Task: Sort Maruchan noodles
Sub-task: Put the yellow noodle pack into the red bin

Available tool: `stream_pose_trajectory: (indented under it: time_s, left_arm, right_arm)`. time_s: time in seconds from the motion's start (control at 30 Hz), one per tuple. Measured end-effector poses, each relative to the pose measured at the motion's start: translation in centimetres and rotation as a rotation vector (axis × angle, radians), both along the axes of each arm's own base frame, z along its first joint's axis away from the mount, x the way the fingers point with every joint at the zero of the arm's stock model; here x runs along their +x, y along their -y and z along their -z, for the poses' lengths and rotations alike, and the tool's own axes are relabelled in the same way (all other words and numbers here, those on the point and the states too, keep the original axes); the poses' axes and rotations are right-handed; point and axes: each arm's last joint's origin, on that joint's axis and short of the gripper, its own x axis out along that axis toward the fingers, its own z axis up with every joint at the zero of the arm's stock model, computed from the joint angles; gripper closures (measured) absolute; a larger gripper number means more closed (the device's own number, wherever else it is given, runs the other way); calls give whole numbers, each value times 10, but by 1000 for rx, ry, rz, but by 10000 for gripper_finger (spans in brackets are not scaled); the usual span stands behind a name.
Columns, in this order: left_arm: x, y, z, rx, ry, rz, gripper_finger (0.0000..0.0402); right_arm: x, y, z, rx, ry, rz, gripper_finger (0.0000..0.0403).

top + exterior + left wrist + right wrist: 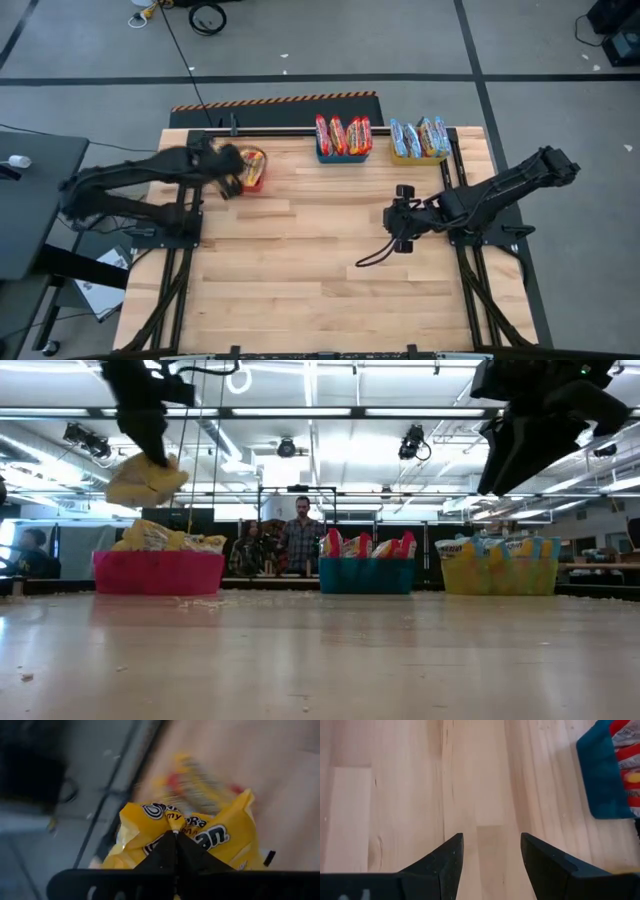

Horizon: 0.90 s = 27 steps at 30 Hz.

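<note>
My left gripper (pixel 232 180) is over the table's far left part, shut on a yellow-orange noodle packet (pixel 145 480) that hangs above the red bin (pixel 160 572). That bin holds more yellow packets (pixel 165 538). Red packets (pixel 343 135) stand on edge in the blue bin (pixel 367 576). Pale blue-silver packets (pixel 420 138) stand in the yellow bin (pixel 500 575). My right gripper (pixel 491 836) is open and holds nothing. It hovers over bare wood right of the table's middle (pixel 392 215). My left gripper pinches the yellow packet between its two shut fingers, on the crinkled wrapper near its upper edge (pixel 172 822). The fingers (pixel 150 440) come from above, pointing down. The packet hangs below them, crumpled and lifted clear above the red bin.
The three bins stand in a row along the table's far edge (pixel 300 130). The wooden tabletop (pixel 300 270) in front of them is bare boards. A cable (pixel 372 255) hangs above the table from the right arm. People (pixel 300 535) stand in the room beyond the table.
</note>
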Motion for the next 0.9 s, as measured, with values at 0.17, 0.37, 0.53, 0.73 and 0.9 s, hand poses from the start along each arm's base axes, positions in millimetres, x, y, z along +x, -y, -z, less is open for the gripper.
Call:
stream_pose_trajectory:
  time_s: [0.17,0.37,0.53,0.73,0.9]
  left_arm:
    - [-30,-33,-8,99,-5,-241,401]
    - [-43,-76,5,54,-180,-395,401]
    - [-39,-101,25,-21,-315,-419,401]
    - [-20,-115,47,-106,-346,-363,401]
    - [4,-107,55,-218,-215,-227,401]
  right_arm:
    - [4,3,-2,3,30,8,200]
    - [4,5,-2,4,33,14,200]
    - [4,3,-1,23,30,11,200]
    - [3,-1,-1,34,24,-6,200]
    - [1,-1,0,29,5,-12,200]
